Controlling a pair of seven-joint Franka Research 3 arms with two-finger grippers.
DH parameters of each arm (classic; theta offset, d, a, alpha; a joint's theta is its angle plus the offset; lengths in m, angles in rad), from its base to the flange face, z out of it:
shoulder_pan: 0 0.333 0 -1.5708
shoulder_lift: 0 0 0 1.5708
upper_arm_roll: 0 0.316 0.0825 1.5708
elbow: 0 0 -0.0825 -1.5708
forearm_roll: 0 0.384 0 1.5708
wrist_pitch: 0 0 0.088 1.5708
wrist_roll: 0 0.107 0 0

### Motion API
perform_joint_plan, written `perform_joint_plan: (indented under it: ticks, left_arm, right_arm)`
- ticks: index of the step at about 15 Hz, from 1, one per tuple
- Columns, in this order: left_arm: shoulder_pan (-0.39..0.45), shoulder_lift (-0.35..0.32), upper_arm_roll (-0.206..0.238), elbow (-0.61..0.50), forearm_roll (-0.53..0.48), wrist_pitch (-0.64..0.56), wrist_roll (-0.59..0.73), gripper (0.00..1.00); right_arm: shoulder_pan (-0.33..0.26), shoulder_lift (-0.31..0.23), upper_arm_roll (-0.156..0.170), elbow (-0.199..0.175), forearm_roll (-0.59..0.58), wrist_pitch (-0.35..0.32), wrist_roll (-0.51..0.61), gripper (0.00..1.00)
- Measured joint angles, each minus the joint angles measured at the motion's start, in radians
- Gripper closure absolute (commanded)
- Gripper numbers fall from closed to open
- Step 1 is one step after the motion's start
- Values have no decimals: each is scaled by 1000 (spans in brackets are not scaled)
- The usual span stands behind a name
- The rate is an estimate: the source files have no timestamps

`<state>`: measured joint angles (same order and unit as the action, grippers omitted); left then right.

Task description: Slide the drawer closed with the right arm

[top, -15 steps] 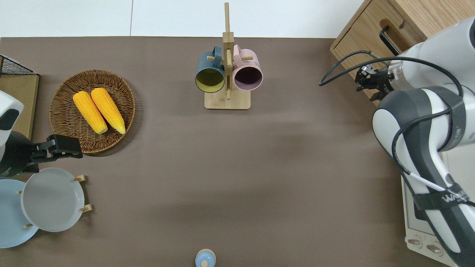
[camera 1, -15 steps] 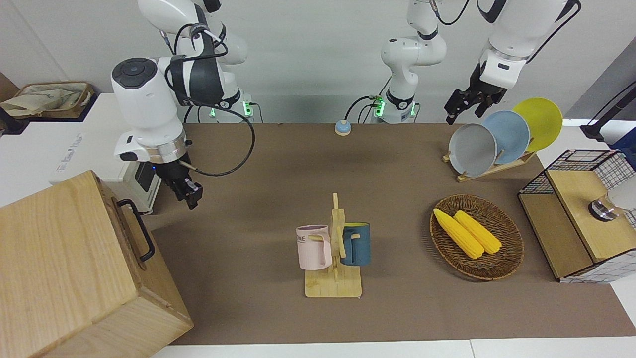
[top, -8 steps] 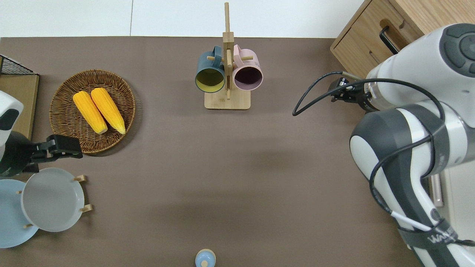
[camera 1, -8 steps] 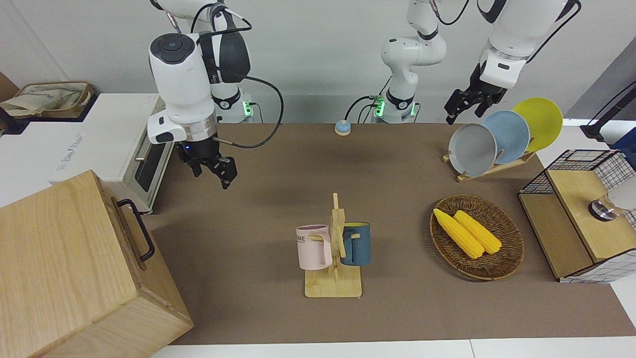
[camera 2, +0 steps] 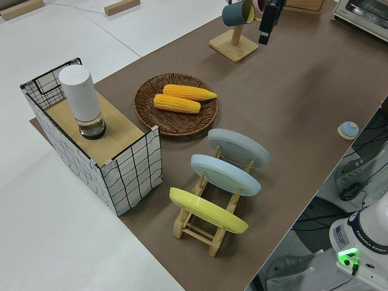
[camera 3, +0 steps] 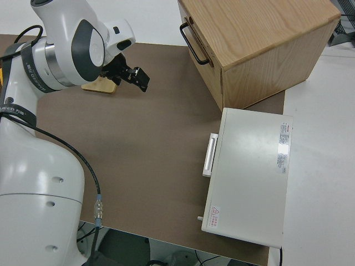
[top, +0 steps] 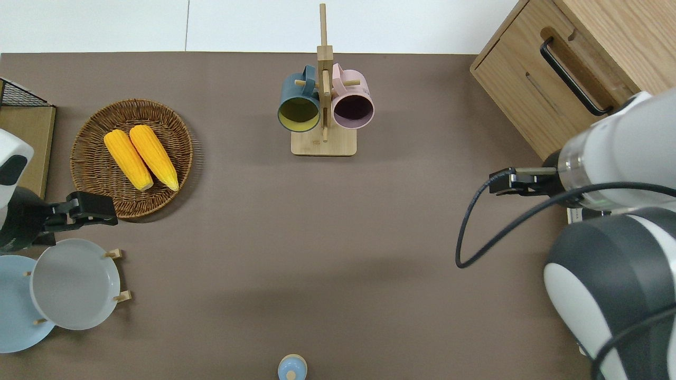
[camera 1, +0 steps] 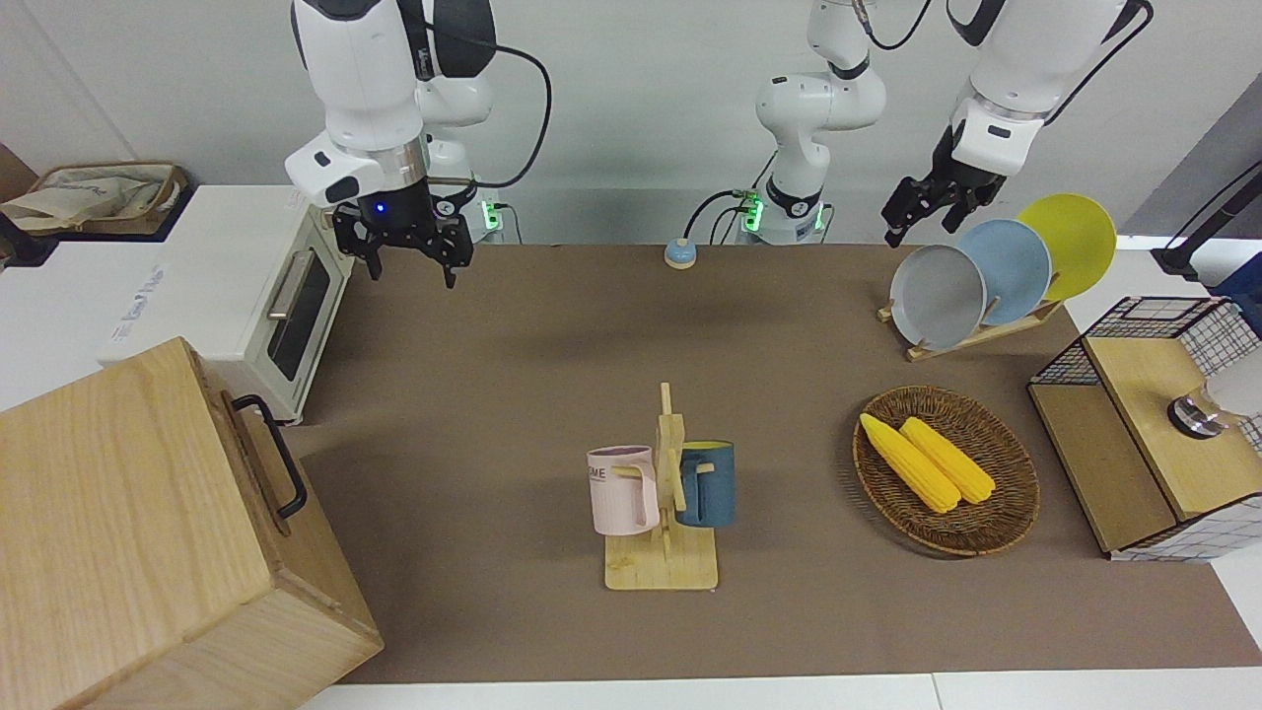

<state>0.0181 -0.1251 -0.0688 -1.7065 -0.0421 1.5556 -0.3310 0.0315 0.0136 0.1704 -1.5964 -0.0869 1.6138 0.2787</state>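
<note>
The drawer [top: 533,92] sits in the oak cabinet [camera 1: 128,523] at the corner of the bench at the right arm's end, on the edge farthest from the robots; its front looks flush or very nearly flush with the cabinet face, so the job appears done or almost done. The right gripper [camera 1: 406,258] hangs high over bare mat near the right arm's end of the bench, well apart from the cabinet, fingers spread and holding nothing. The left arm is parked, and its gripper [camera 1: 922,209] is open. If a sliver of gap remains, the risk is a return push that lands off-centre on the front, skews the wide shallow drawer in its slot and jams it, or nudges the whole cabinet along the mat. A low approach could also snag the black bar handle [top: 573,79], which stands proud of the panel, or clip the toaster oven [camera 3: 247,177] beside the cabinet. The loose cable [top: 475,232] looped at the wrist could catch on that handle. The cabinet is pale straight-grained wood, boxy and sharp-edged; the handle is thin dark metal; the oven is smooth white sheet; the mat is matte brown.
</note>
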Motion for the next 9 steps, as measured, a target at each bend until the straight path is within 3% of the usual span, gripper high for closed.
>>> perform_joint_plan:
  ticks: [4,6,9]
  left_arm:
    - [0,0,0,0,0,0,0,7]
    - [0,0,0,0,0,0,0,7]
    - [0,0,0,0,0,0,0,7]
  right_arm:
    - [-2,-79,-63,-2,75,-92,-162,15]
    - [-2,-92,-89,-3,82,-125,-206,15]
    - [-2,-93,-102,-6,84,-136,-224,15]
